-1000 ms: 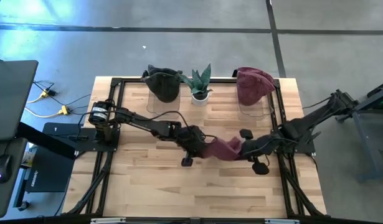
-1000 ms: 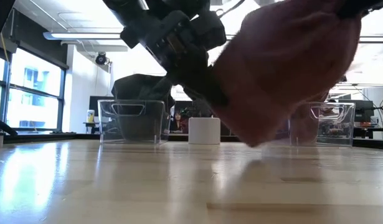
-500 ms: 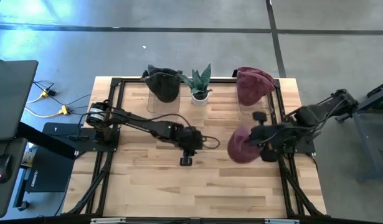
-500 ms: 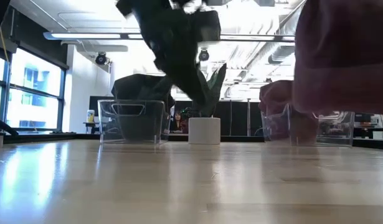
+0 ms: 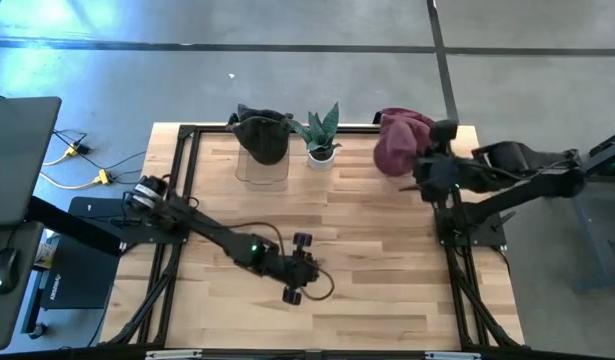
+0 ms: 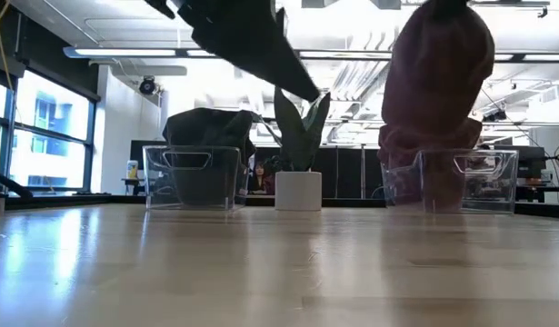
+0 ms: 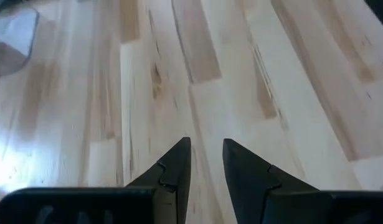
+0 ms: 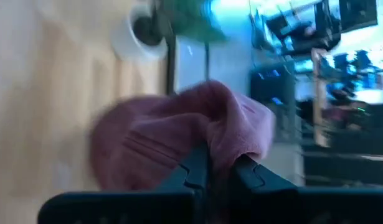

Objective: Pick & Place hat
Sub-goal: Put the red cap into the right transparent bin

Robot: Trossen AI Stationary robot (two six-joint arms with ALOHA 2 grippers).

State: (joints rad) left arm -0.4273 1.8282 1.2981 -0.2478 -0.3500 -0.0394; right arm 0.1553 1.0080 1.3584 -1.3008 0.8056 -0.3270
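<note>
Maroon hat (image 5: 395, 150), a soft knitted piece that sags in loose folds, hangs pinched in the right gripper (image 5: 424, 172) at the far right corner of the table (image 5: 387, 290), directly over the clear bin (image 6: 452, 180) there. In the right wrist view the two dark fingers (image 8: 194, 167) press together on a fold of the fabric. In the low view the hat is above another maroon hat inside the bin's transparent walls, and it cannot be told whether it touches anything within. The left gripper (image 5: 299, 270) is low over the near middle of the table, its tapered black fingers (image 7: 175, 169) a narrow gap apart with nothing between them and only pale wood planks beneath. Wide bare tabletop lies between the two arms and along the near edge. At the far edge a second clear bin (image 6: 192, 177) holds a dark hat (image 5: 262, 134), and just beside it stands a white pot with a stiff-leaved plant (image 5: 322, 138), between the two bins. A black metal frame runs along the table's sides.
</note>
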